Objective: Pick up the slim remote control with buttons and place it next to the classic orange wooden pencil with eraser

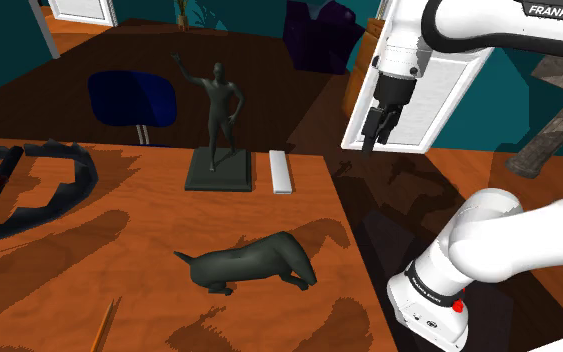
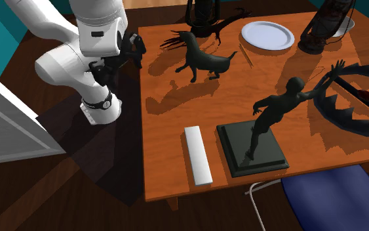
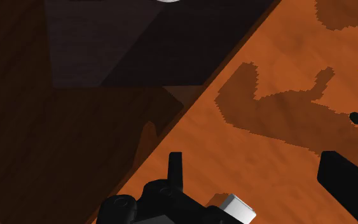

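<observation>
the gripper (image 1: pixel 378 133) hangs in the air off the table's (image 1: pixel 149 250) side, over the dark floor, fingers apart and holding nothing. the remote (image 1: pixel 281 171) appears as a plain white slab. it lies flat on the table just beside the statue's (image 1: pixel 219 105) dark base, parallel to it and close to the table edge. the pencil (image 2: pixel 246 54) lies well apart from the remote, on the far side of the dog figure (image 2: pixel 204 59), between the dog and a white plate (image 2: pixel 267 35). in the shoulder view the pencil shows at the bottom left edge. the gripper touches none of these.
</observation>
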Tool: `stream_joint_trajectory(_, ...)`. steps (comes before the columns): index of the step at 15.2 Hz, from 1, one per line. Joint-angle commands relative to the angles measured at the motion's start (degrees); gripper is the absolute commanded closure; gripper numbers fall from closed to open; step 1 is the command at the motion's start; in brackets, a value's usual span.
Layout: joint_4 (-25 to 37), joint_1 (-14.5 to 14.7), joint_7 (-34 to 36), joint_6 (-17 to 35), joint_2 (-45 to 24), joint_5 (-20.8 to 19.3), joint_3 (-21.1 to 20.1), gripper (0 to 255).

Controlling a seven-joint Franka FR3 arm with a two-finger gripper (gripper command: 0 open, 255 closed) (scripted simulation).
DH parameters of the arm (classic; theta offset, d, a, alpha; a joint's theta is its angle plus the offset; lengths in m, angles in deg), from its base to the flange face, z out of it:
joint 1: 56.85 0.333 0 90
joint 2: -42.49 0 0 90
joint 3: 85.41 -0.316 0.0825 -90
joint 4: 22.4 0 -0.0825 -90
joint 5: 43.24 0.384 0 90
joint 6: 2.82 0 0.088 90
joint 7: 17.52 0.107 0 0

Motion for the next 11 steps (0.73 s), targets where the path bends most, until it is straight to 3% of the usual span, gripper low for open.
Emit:
stream_joint_trajectory(1,0.0,0.0,0.0,0.0,0.0,0.0,0.0,0)
stream_joint_trajectory(11,-0.3,-2.3,14.8,20.7,-16.5,1.8,-7.7,0)
